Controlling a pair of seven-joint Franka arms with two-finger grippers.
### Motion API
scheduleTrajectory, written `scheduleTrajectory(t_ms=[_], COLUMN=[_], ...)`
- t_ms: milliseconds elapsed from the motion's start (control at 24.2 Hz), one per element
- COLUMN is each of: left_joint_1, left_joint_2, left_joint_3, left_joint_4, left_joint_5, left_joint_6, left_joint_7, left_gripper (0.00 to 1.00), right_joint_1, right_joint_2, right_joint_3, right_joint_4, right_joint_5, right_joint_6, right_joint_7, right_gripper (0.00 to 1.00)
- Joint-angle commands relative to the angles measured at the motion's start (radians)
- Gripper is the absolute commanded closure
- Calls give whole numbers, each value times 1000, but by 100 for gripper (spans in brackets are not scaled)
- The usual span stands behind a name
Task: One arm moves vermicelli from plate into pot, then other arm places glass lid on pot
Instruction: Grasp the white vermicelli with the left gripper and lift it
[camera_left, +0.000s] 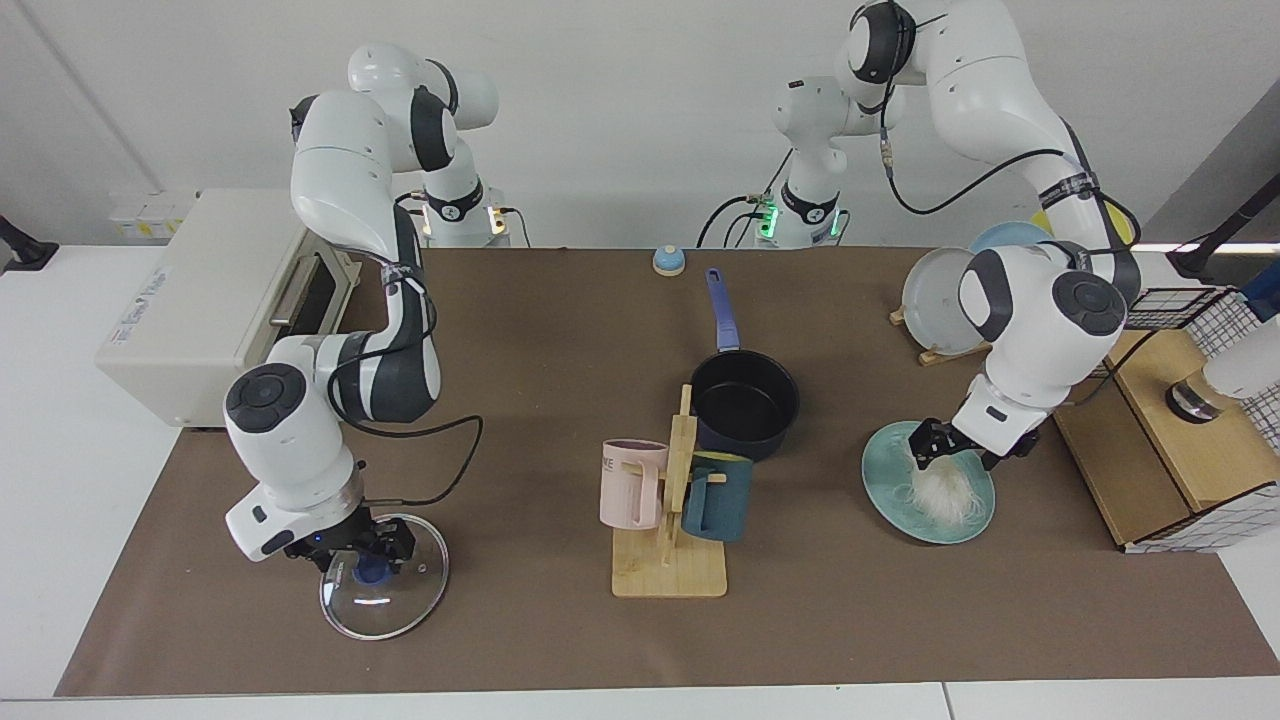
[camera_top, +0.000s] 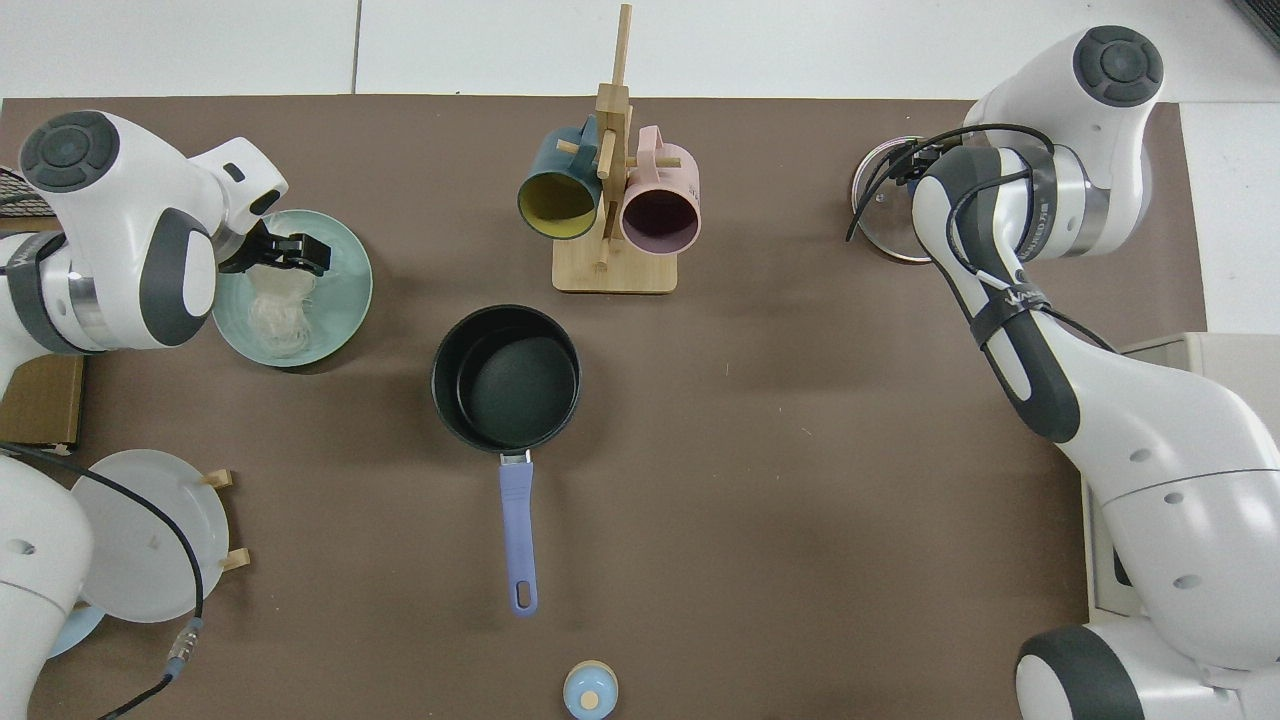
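— End effector first: where is yours?

— My left end effector (camera_left: 940, 452) is at the plate (camera_left: 885, 495), its tips at the upper end of the vermicelli (camera_left: 945, 490). Whether the fingers (camera_top: 312, 250) have bitten yet, I cannot tell.

— And the other one?

— My right end effector (camera_left: 372, 562) sits over the lid (camera_left: 385, 605), at the blue knob. My own arm hides it from above, but it is still open. The lid lies flat on the desk, well apart from the pot (camera_left: 745, 400).

— How will the noodles handle?

— Light, limp, tangled. I judge a pinch through the thick middle of the bundle would lift most of it; loose ends may trail and snag the plate rim. The pot stands empty between the plate and the mug rack (camera_left: 668, 520).

— The lid?

— Glass, so likely slippery and fragile. The knob is the only sound hold.
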Motion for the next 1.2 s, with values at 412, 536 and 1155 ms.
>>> scheduleTrajectory(t_ms=[412,536,1155], left_joint_1=[17,14,-10], left_joint_2=[17,16,-174], left_joint_3=[-3,-2,-35], left_joint_4=[-40,-2,40], left_joint_5=[8,11,7], left_joint_6=[45,-30,-252], left_joint_7=[11,2,-3], left_gripper=[100,100,100], right_joint_1=[-1,-1,1], right_joint_2=[-2,-5,-19], right_joint_3=[8,8,8], right_joint_4=[-39,-40,-54], right_joint_5=[13,15,11], right_joint_6=[2,2,21], right_joint_7=[-17,-16,-16], right_gripper=[1,1,34])
